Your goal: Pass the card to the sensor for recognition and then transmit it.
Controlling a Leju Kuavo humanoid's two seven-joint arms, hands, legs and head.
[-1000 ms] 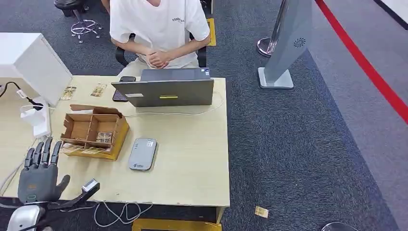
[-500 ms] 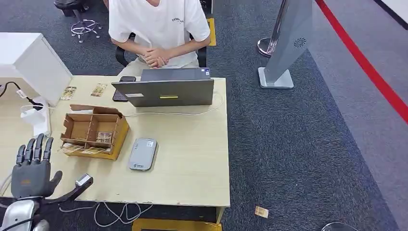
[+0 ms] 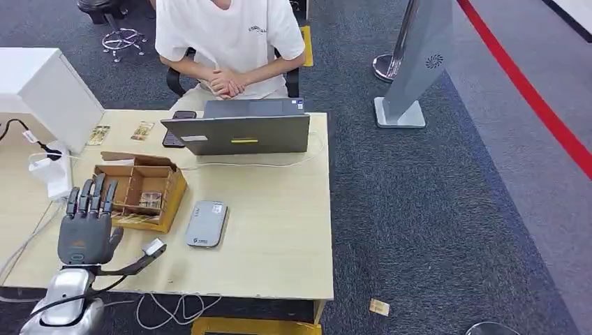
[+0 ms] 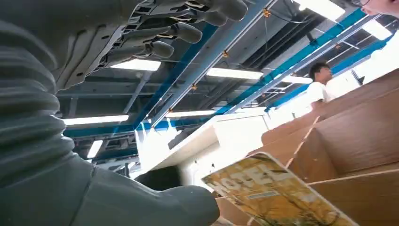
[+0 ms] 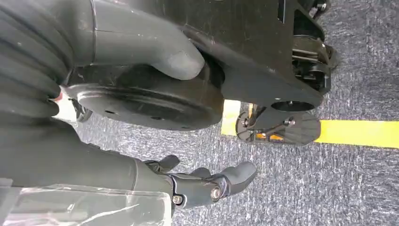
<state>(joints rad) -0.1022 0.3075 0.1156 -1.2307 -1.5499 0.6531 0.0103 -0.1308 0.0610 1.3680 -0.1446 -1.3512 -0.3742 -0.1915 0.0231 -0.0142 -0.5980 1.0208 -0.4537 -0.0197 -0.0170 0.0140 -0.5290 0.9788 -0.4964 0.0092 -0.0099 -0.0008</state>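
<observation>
My left hand [image 3: 87,225] hovers open, fingers apart and pointing away from me, over the table [image 3: 279,230] just left of the cardboard box [image 3: 143,187]. Yellow printed cards [image 3: 134,220] lie along the box's near side; more sit in its compartments. In the left wrist view a yellow card [image 4: 275,197] leans at the box wall [image 4: 357,141], a short way beyond my left hand [image 4: 51,141], which holds nothing. The grey card sensor [image 3: 206,223] lies flat to the right of the box. My right hand [image 5: 108,160] hangs over the carpet, holding nothing.
A person [image 3: 227,42] sits behind the grey laptop [image 3: 237,132] at the table's far side, hands clasped. A phone [image 3: 176,128] and two loose cards [image 3: 143,130] lie near the laptop. A white cabinet [image 3: 52,91] and cables [image 3: 174,307] flank the left and near edges.
My left hand has moved right and forward from the table's near-left corner to beside the cardboard box. It stays open. The sensor and box have not moved.
</observation>
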